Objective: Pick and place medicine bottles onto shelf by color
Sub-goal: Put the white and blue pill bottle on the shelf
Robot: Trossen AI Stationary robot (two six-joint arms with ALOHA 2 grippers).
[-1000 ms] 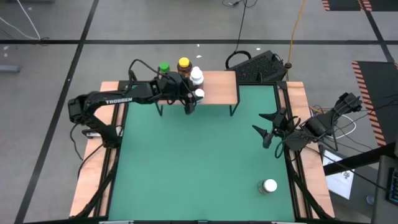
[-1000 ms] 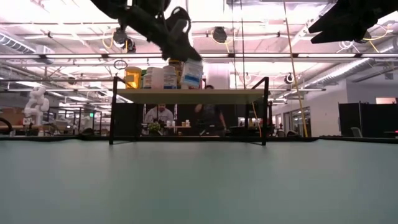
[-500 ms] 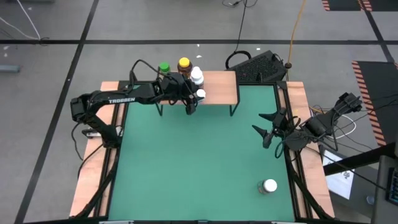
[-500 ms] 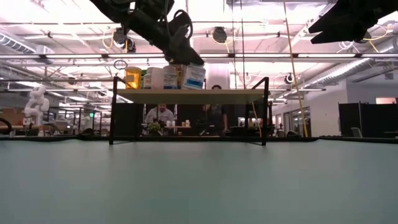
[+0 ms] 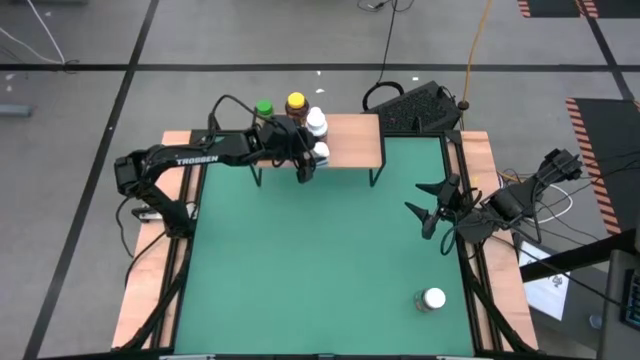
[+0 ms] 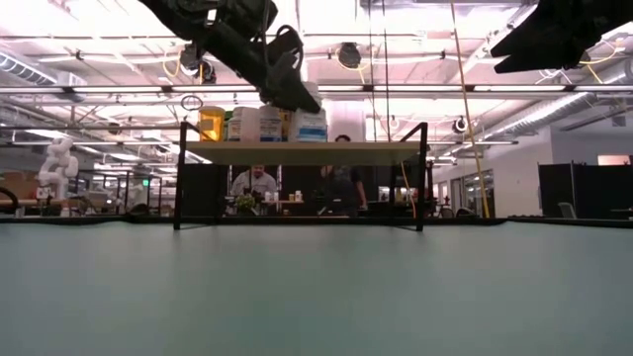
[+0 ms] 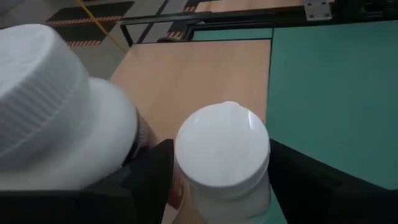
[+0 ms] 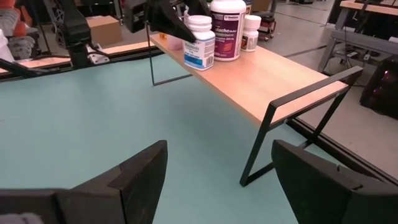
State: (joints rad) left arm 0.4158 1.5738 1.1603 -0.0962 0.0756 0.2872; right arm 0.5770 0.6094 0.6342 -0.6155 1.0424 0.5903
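Left gripper (image 5: 307, 160) spread around white bottle (image 5: 320, 152), now standing on shelf (image 5: 352, 140); right gripper (image 5: 428, 211) spread, unmoved.

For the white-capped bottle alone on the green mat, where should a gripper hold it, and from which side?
Probably from straight above, fingers closing across the round sides just under the cap: the bottle appears upright on the mat, nothing near it, close to the open right gripper.

A large open robotics lab or industrial hall is shown; a high ceiling (image 6: 396, 59) hung with strip lights and pipework is seen; taped lines (image 5: 300, 68) mark the grey floor; a white humanoid robot (image 6: 54, 163) and seated people (image 6: 255, 183) are visible behind the table.
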